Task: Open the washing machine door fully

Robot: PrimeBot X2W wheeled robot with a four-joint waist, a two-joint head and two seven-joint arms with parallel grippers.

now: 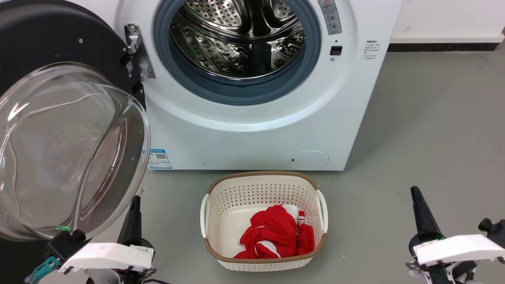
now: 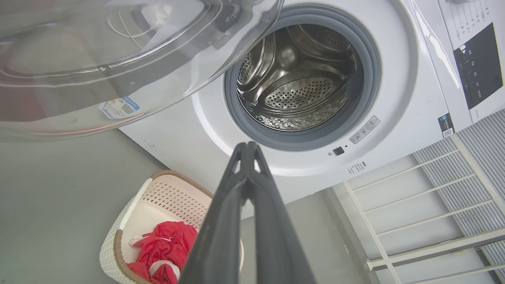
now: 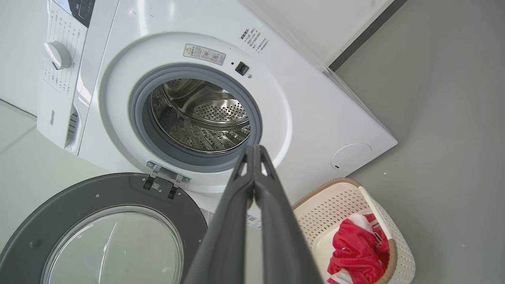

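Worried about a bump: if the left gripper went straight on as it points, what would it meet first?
The left gripper would likely meet the washer's white front just below the grey gasket; depth is unclear.

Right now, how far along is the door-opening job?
Looks done: the round glossy black door with clear glass bowl is swung wide off the grey-gasketed steel drum opening. Nothing in hand: left hand and right hand are shut, empty. Little seems left.

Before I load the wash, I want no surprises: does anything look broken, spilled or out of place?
Nothing stands out. The door hangs wide open on its hinge, glass intact; the basket sits upright on the floor before the washer, red cloth inside it.
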